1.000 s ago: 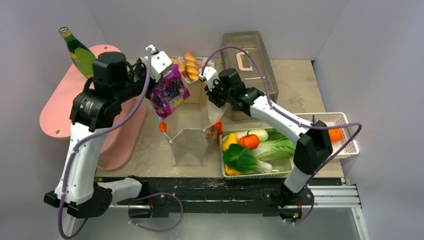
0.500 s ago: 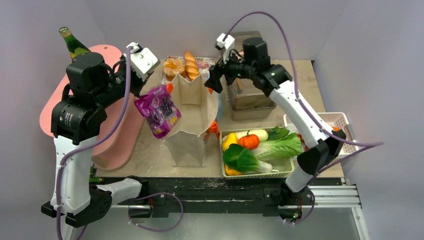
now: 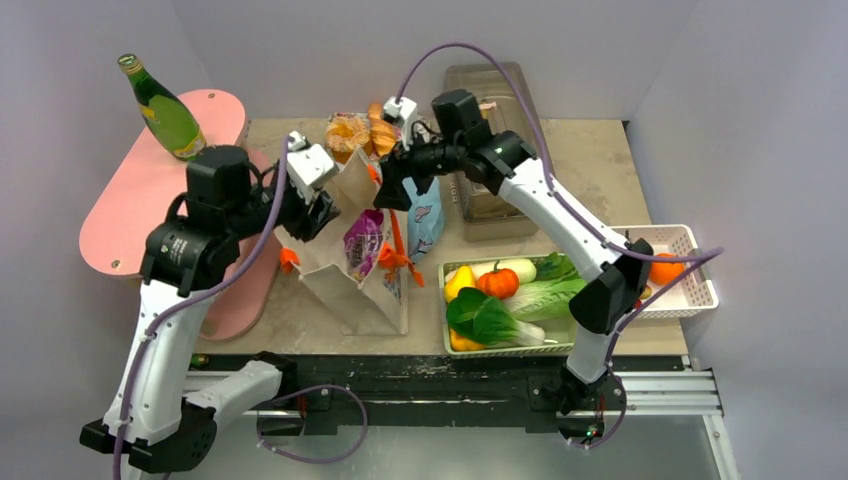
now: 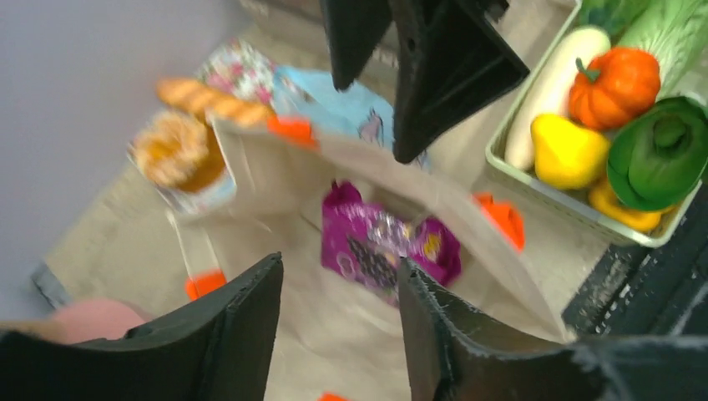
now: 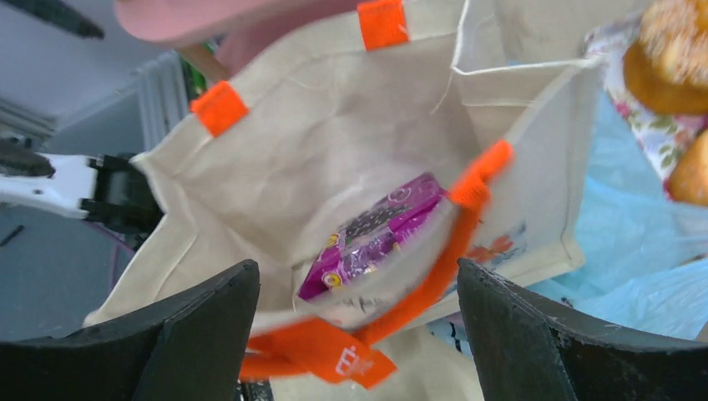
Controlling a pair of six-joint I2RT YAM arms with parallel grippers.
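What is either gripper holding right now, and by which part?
Nothing. Both the left gripper and the right gripper stand open above the tote bag; the purple snack packet lies loose inside it.

snack packet (image 5: 376,234): purple | tote bag (image 5: 292,125): beige | handles (image 5: 219,107): orange | pouch (image 5: 634,209): pale blue

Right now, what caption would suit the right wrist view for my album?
Open right gripper poised over a canvas tote bag, a purple snack packet lying inside.

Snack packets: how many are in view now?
2. The purple packet lies inside the tote bag. The light blue packet is outside it, beside its right wall in the top view. More could be hidden under the purple one.
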